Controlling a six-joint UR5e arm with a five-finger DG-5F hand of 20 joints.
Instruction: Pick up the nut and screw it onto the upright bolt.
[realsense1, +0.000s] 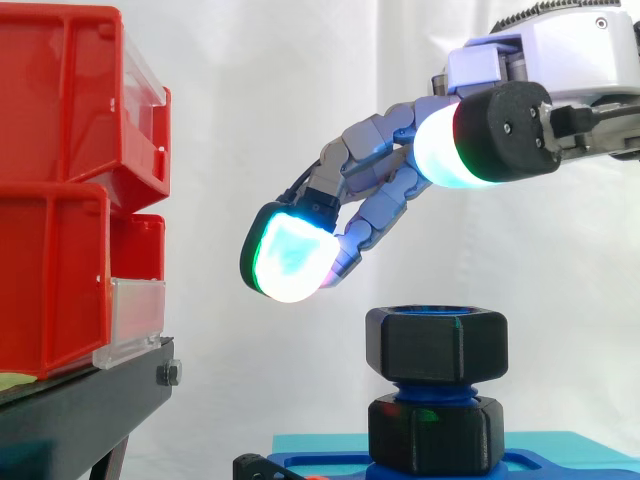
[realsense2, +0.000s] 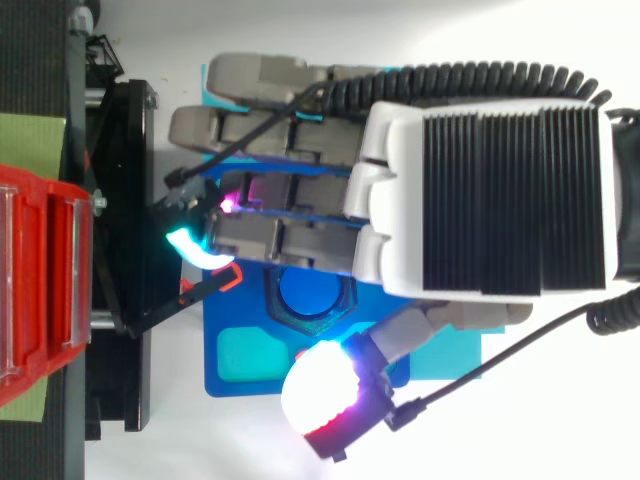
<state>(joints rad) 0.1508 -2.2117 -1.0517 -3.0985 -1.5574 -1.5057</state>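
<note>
Hand (realsense1: 385, 135) hovers loose-fingered and empty above the nut (realsense1: 435, 345), lower centre, seated on the bolt (realsense2: 308, 292), probably poised to twist it.

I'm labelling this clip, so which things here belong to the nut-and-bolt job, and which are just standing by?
Job:
- black nut, sitting on the bolt
- blue bolt, upright
- blue base under the bolt
- hand, open, above the nut and not touching it

Standing by:
- red bins
- black stand under the bins
</note>
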